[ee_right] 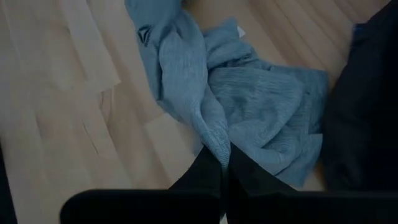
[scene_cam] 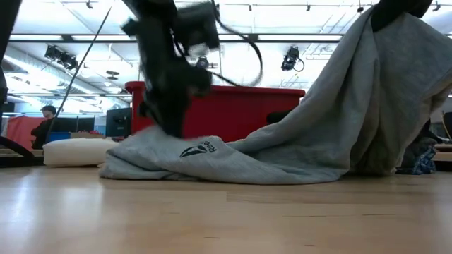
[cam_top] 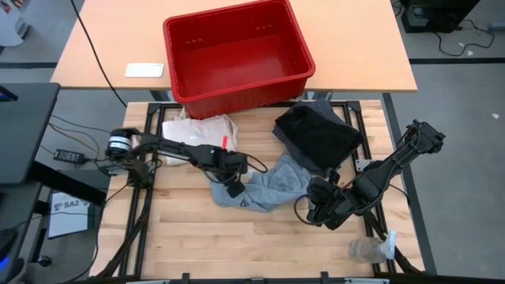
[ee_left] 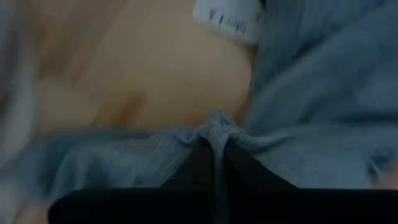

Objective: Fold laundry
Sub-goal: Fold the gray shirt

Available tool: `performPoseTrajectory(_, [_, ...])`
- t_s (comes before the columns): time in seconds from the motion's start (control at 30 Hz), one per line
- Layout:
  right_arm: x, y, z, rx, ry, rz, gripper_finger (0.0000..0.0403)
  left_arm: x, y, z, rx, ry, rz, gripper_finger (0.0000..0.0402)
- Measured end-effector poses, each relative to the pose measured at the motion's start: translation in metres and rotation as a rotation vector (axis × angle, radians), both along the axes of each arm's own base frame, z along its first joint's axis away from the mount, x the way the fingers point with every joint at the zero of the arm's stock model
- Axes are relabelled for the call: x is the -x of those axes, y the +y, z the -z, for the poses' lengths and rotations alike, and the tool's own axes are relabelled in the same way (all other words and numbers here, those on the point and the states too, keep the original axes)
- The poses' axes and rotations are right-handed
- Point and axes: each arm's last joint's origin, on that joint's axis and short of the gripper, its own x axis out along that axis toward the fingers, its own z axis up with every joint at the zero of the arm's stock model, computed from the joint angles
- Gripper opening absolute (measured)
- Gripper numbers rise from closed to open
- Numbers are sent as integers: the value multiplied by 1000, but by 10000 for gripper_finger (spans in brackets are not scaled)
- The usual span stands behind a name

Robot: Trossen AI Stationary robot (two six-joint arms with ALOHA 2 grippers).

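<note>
Light grey T-shirt [cam_top: 272,185] lies crumpled mid-table, w/ dark garments [cam_top: 318,136] heaped at its 1 o'clock and red bin [cam_top: 237,51] off at 12. Left gripper [cam_top: 234,189] clamped on shirt's 9 o'clock edge, fabric pinched btwn fingers. Right gripper [cam_top: 318,211] closed on its 4 o'clock edge, lifting cloth off the wood.
</note>
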Motion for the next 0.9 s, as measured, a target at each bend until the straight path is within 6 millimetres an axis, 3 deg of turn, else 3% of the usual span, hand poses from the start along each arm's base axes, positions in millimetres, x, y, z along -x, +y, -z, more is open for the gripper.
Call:
performPoseTrajectory(0.1, [1, 0, 0, 4, 6, 0, 3, 18, -15, -34, -55, -34, -43, 11])
performPoseTrajectory(0.23, [1, 0, 1, -23, 19, 0, 3, 52, -53, -76, -107, -158, -139, 11])
performPoseTrajectory(0.4, [1, 1, 1, -56, 23, 13, 3, 90, -122, -97, -132, -373, -198, 11])
performPoseTrajectory(0.5, [-1, 1, 6, -70, 19, 14, 3, 110, -161, -79, -98, -392, -217, 32])
performPoseTrajectory(0.63, [-4, 3, 24, -141, 27, -3, 3, 133, -199, -15, -60, -281, -325, 106])
performPoseTrajectory(0.7, [-3, 3, 34, -171, 48, -16, 3, 139, -213, 5, 14, -237, -376, 151])
performPoseTrajectory(0.8, [-1, 3, 50, -217, 75, -12, 3, 143, -228, 16, 70, -226, -380, 216])
performPoseTrajectory(0.9, [2, 3, 62, -250, 109, -10, 3, 136, -231, 1, 46, -323, -361, 260])
